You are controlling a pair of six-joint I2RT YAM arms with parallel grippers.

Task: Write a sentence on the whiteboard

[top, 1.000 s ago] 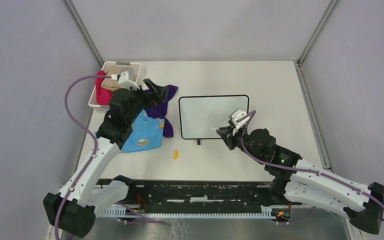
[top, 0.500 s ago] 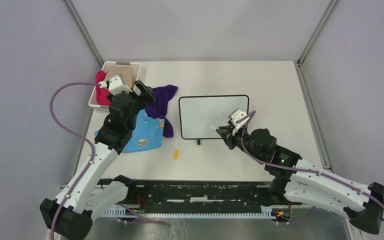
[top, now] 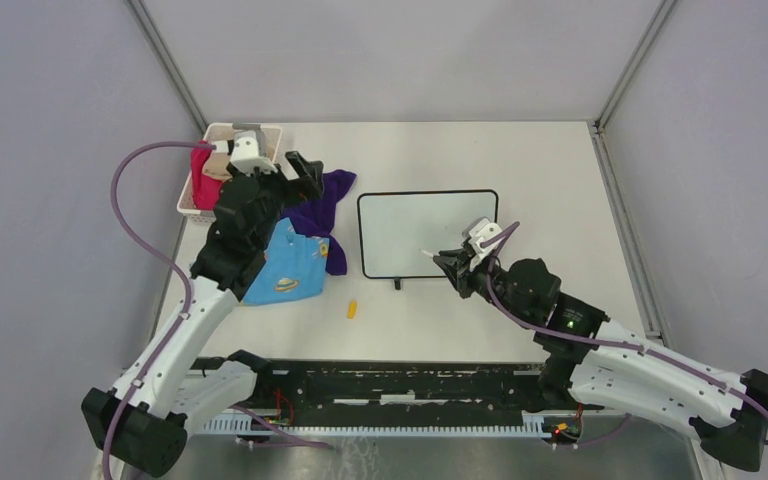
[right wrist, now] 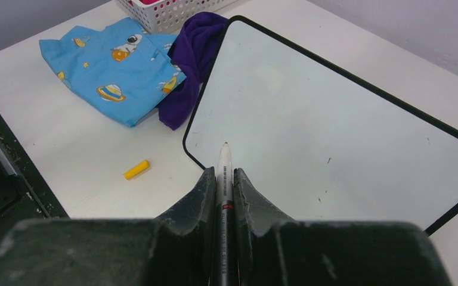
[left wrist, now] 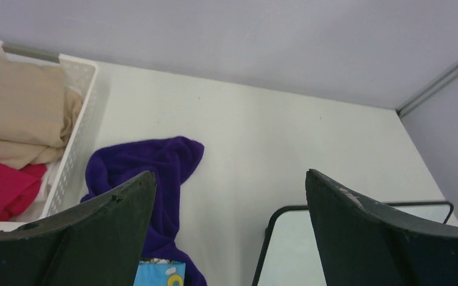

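The whiteboard point(top: 428, 232) lies flat mid-table, black-framed and blank apart from a few dark specks; no sentence shows on it. My right gripper point(top: 457, 266) hovers over its near edge, shut on a thin white marker point(right wrist: 225, 158). The marker's tip points at the board's point(right wrist: 334, 119) left side. My left gripper point(top: 305, 170) hangs wide open above the purple cloth point(top: 325, 200), with nothing between its fingers point(left wrist: 119, 214). The board's left edge point(left wrist: 298, 250) shows between them.
A white basket point(top: 260, 135) with pink and beige cloths stands at the back left. A blue printed garment point(top: 285, 265) lies next to the purple cloth. A small yellow cap point(top: 352, 309) rests near the board's front-left corner. A black rail point(top: 390, 385) runs along the near edge.
My left wrist swayed left and then back right over the purple cloth, still open. The right gripper with the marker rose slightly.
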